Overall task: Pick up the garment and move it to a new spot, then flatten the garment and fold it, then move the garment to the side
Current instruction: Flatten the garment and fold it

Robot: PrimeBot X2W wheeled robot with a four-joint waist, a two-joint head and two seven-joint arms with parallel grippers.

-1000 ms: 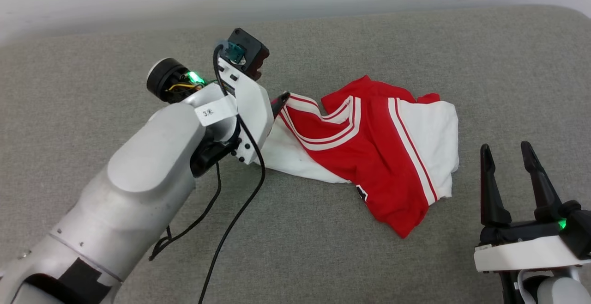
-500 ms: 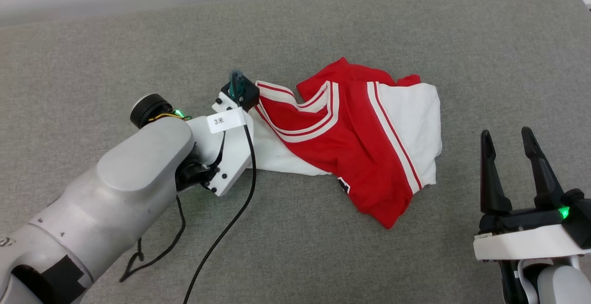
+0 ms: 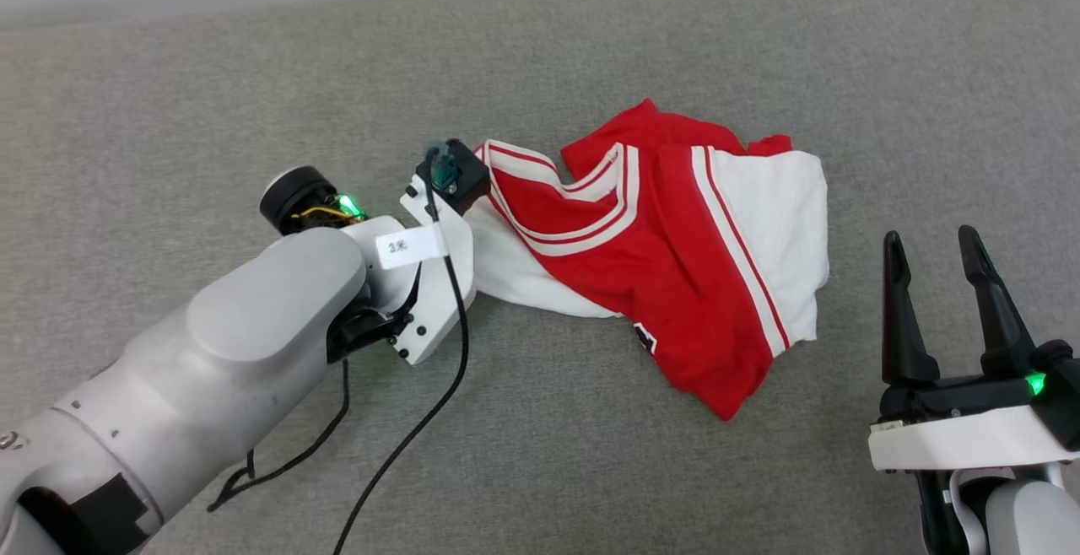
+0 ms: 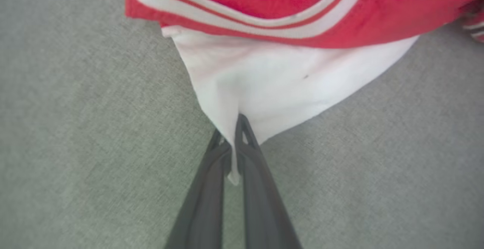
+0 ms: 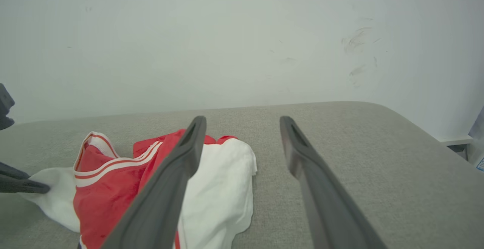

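The garment point(image 3: 675, 260) lies crumpled on the grey padded surface, a red jersey with white sleeves and striped trim. My left gripper point(image 4: 230, 128) is shut on the edge of its white left sleeve point(image 4: 280, 78), with a fold of cloth pinched between the two fingers. In the head view the left wrist point(image 3: 434, 234) covers those fingers at the garment's left end. My right gripper point(image 3: 928, 239) stands open and empty to the right of the garment, apart from it. The right wrist view shows the open right gripper point(image 5: 242, 119) and the garment point(image 5: 113, 181) low on the left.
The grey padded surface point(image 3: 591, 471) spreads all around the garment. A pale wall point(image 5: 242, 41) rises behind it, and its rounded right edge point(image 5: 435, 139) drops off. The left arm's black cable point(image 3: 422, 420) trails over the surface near me.
My left arm has come down onto the garment's white sleeve and its gripper has shut on the cloth. The head camera has shifted a little. The right gripper has stayed still.
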